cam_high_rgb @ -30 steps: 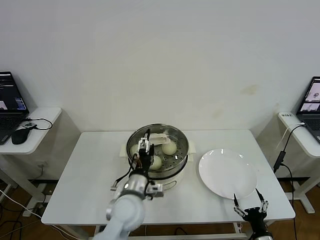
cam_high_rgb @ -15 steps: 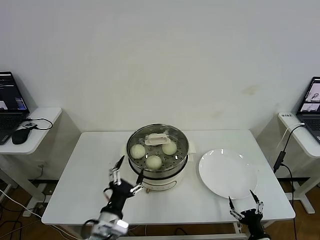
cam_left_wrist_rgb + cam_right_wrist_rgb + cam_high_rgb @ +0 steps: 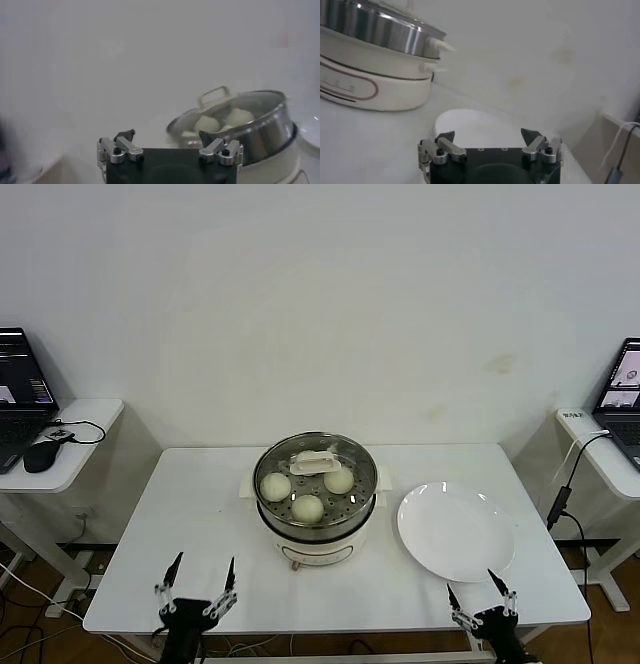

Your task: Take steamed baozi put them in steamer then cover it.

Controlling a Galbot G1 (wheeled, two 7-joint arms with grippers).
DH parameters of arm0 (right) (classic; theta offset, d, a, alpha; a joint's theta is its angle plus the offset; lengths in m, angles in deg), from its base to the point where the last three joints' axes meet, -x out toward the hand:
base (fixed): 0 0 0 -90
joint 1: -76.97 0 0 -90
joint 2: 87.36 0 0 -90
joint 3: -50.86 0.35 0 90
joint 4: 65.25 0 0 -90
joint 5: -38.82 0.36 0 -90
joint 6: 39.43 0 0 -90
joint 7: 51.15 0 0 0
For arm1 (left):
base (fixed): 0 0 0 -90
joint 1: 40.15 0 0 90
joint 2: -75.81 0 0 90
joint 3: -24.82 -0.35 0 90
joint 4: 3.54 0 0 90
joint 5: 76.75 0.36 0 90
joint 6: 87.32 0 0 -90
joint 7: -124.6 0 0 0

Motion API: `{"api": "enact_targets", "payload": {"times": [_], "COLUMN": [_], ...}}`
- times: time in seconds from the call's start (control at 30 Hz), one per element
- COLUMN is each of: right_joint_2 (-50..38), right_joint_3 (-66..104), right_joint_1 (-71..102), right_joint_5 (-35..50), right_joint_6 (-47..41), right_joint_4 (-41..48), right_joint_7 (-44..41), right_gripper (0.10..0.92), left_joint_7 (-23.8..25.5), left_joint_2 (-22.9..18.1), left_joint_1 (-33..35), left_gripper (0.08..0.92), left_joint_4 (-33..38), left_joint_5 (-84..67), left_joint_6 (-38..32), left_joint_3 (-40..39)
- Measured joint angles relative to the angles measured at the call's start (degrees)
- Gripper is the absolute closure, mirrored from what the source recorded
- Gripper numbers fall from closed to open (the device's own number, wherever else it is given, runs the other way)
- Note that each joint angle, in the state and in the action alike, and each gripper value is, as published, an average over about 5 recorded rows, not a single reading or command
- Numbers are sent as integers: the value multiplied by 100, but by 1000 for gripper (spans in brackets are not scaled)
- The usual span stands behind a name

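Three baozi (image 3: 307,507) can be counted through the clear lid (image 3: 315,461) of the steamer (image 3: 315,529), resting on the perforated tray; a fourth may lie under the lid handle, but this part is hidden, so I cannot tell. The lid sits on the steel pot, and this is why the buns look a little misty in the left wrist view. The steamer stands near the middle of the white table (image 3: 190,514), and the white plate (image 3: 455,532) just beside it on the robot's right side holds nothing. The left gripper (image 3: 195,594) is raised at the near edge of the table, well apart from the steamer, with its fingers spread wide and nothing between them. The right gripper (image 3: 480,599) is at the near edge too, close to the rim of the plate, and its fingers are also wide apart and hold nothing. I judge that both arms are placed away so they do not touch the pot, and that the task is practically finished, because the buns are inside and the cover is on.
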Motion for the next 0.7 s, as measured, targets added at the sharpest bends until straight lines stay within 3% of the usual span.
{"api": "enact_targets", "payload": {"times": [0.7], "right_joint_2": [-57], "right_joint_3": [-363], "right_joint_1": [265], "right_joint_5": [437], "right_joint_6": [-476], "right_joint_4": [-386], "right_joint_7": [109], "right_gripper": [203], "left_joint_7": [153], "left_joint_2": [-174], "left_joint_1": [468], "left_gripper": [177], "left_joint_4": [-501], "left_joint_5": [-762], "left_joint_6": [-632], "left_joint_3": [151]}}
